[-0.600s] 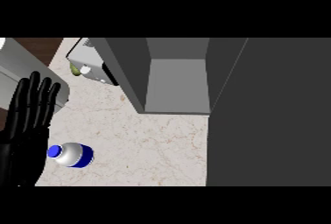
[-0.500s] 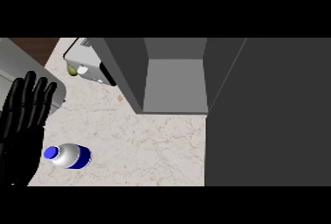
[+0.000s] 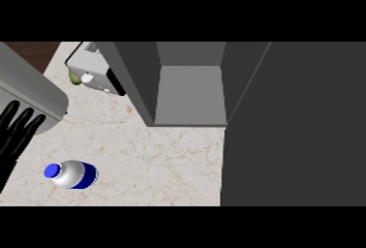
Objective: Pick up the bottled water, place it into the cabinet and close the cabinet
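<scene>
Clear plastic water bottle w/ blue cap [image 3: 70, 174] upright on speckled desk [image 3: 164, 160], just below-right of left hand [image 3: 16, 133] fingers, apart. Fingers straight, released, holding nothing. Wrap round bottle body, then lift toward open grey cabinet [image 3: 190, 97].

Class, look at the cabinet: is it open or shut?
Open. The cabinet shows its bare grey inside shelf, and its door stands swung out at the right.
</scene>
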Motion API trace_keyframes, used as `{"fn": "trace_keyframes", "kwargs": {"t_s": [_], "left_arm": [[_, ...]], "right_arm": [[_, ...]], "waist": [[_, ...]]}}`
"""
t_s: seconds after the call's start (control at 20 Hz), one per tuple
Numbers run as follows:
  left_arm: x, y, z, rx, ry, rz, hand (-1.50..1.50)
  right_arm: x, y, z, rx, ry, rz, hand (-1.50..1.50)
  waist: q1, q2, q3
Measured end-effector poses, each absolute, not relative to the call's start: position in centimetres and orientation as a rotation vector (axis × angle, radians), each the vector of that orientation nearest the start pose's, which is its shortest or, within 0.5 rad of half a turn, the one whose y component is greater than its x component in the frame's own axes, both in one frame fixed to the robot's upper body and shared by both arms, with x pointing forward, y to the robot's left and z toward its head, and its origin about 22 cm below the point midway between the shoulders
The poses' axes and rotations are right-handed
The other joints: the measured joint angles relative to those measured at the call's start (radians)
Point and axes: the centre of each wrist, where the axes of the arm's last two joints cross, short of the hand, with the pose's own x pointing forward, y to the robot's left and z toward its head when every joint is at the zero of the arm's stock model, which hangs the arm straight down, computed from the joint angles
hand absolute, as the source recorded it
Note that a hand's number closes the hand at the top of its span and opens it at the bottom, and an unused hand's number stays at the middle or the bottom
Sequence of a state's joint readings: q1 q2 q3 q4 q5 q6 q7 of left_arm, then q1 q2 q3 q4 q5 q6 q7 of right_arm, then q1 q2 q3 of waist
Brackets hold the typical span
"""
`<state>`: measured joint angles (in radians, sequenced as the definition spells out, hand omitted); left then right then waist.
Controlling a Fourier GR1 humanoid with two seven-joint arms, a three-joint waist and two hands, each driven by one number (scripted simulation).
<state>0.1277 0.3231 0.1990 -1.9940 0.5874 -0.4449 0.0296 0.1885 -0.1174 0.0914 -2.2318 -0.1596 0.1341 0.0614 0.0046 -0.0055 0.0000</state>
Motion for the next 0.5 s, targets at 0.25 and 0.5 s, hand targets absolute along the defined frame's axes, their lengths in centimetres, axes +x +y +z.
{"fn": "trace_keyframes", "kwargs": {"t_s": [0.25,0.5], "left_arm": [[17.6,37.1,11.3,-0.461,-1.855,-0.218,-1.50],[16.4,40.4,11.6,-0.405,-1.810,-0.255,-1.50]], "right_arm": [[13.1,-23.1,13.5,0.276,-1.951,0.201,-1.50],[11.4,-23.0,12.7,0.305,-1.919,0.201,-1.50]], "waist": [[-0.004,0.000,0.000],[-0.009,0.001,0.000]]}}
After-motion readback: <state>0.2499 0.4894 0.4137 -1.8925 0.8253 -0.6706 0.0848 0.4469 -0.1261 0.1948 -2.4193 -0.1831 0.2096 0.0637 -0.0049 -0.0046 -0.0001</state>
